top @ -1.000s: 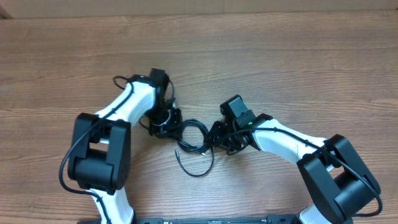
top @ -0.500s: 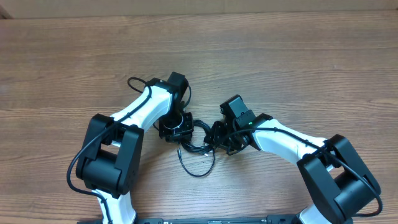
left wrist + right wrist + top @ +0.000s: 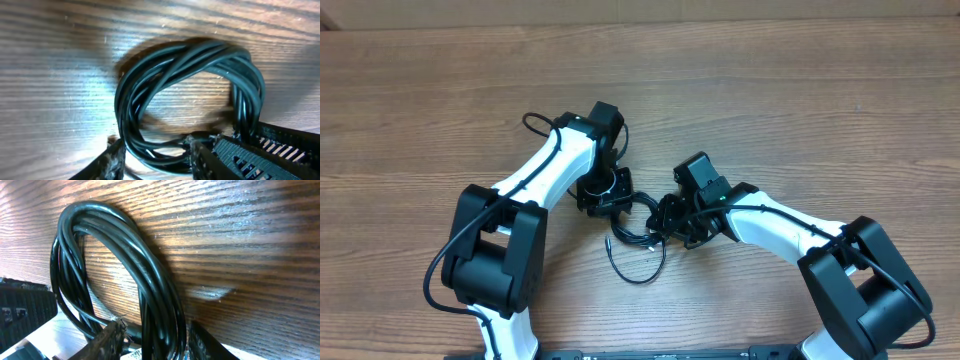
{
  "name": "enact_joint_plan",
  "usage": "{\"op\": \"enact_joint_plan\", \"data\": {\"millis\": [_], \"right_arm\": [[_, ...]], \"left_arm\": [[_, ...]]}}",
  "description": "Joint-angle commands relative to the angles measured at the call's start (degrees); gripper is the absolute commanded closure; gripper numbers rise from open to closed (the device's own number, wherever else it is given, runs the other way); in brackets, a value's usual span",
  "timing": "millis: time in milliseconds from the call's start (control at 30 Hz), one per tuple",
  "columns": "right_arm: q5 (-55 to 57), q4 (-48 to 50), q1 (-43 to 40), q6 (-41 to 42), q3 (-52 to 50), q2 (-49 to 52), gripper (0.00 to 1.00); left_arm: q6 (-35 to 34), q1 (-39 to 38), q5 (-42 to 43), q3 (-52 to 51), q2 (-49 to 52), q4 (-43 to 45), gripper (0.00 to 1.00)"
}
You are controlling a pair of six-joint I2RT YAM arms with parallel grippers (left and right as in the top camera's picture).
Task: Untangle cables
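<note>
Nearest the arm bases, a loose strand of the black cables hangs out from the coil in an open loop on the wooden table, on the coil's near side. The coil itself is several turns of cord wound into one ring lying flat, between the two grippers. The left gripper stands over the coil's left edge. In its wrist view its jaws are partway apart, with a few turns of the coil running between the fingers; whether they press on the cord or merely straddle it cannot be told. The right gripper is at the coil's right edge. Its wrist view shows the thick bundle passing down between its partly spread fingers, and here too it cannot be told whether there is a real pinch. Beyond the coil, on its far side, lies bare wood grain.
</note>
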Motion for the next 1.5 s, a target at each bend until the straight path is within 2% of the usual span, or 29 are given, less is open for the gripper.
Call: {"op": "enact_joint_plan", "data": {"millis": [0, 167, 267, 500, 567, 667, 1167, 1300, 1467], "right_arm": [[1.64, -0.02, 0.33, -0.02, -0.37, 0.55, 0.59], [1.64, -0.02, 0.33, -0.02, -0.37, 0.55, 0.58], [1.64, -0.02, 0.33, -0.02, -0.37, 0.55, 0.58], [1.64, -0.02, 0.33, -0.02, -0.37, 0.55, 0.58], [1.64, -0.22, 0.33, -0.02, -0.37, 0.55, 0.57], [1.64, -0.42, 0.33, -0.02, -0.37, 0.55, 0.57], [1.64, -0.44, 0.33, -0.04, -0.37, 0.55, 0.56], [1.64, -0.46, 0.33, -0.04, -0.37, 0.55, 0.57], [1.64, -0.44, 0.33, -0.04, -0.37, 0.55, 0.56]], "left_arm": [[-0.96, -1.33, -0.59, 0.02, 0.5, -0.35, 0.55], [-1.03, -3.39, -0.61, -1.99, 0.5, 0.02, 0.44], [-3.32, -3.96, -2.62, -3.1, 0.5, 0.37, 0.52], [-5.07, -4.04, -4.57, -4.02, 0.5, 2.03, 0.61], [-6.73, -3.93, -4.57, -4.02, 0.5, 3.89, 0.69], [-7.54, -3.96, -4.57, -4.02, 0.5, 4.98, 0.76], [-7.58, -4.2, -8.37, -4.26, 0.5, 4.92, 0.76], [-11.67, -4.2, -12.17, -4.26, 0.5, 5.09, 0.76], [-11.87, -4.28, -12.13, -4.33, 0.5, 4.74, 0.77]]}}
